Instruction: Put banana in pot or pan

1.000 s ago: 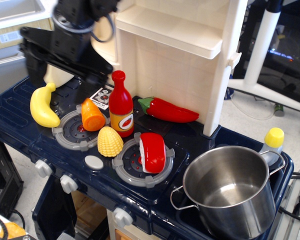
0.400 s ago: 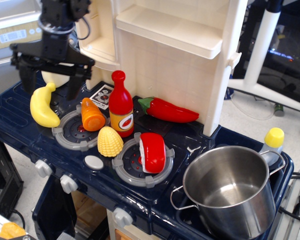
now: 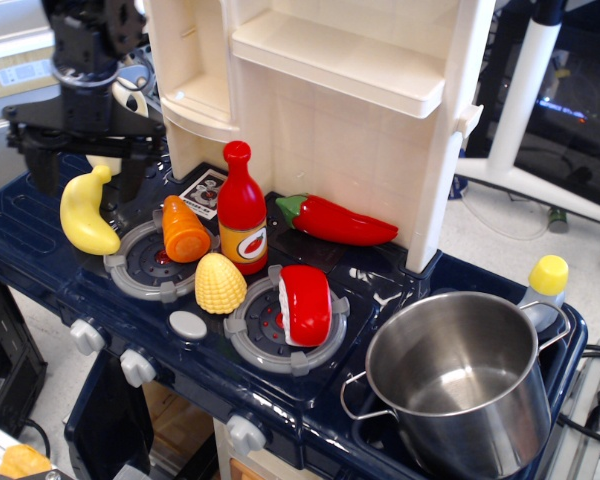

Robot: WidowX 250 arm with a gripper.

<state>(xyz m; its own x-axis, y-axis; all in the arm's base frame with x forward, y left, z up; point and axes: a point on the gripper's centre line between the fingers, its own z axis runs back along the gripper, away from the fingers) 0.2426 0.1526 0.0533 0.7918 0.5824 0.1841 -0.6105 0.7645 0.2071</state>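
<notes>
Banana (image 3: 87, 213) beside carrot (image 3: 185, 231), corn (image 3: 220, 283), bottle (image 3: 242, 210)

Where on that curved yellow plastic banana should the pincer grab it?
Probably across the thick middle of the curved yellow plastic banana, coming straight down from above. It lies flat on the dark blue stovetop with free space on both long sides, and the open black pincer already hangs above its stem end.
</notes>
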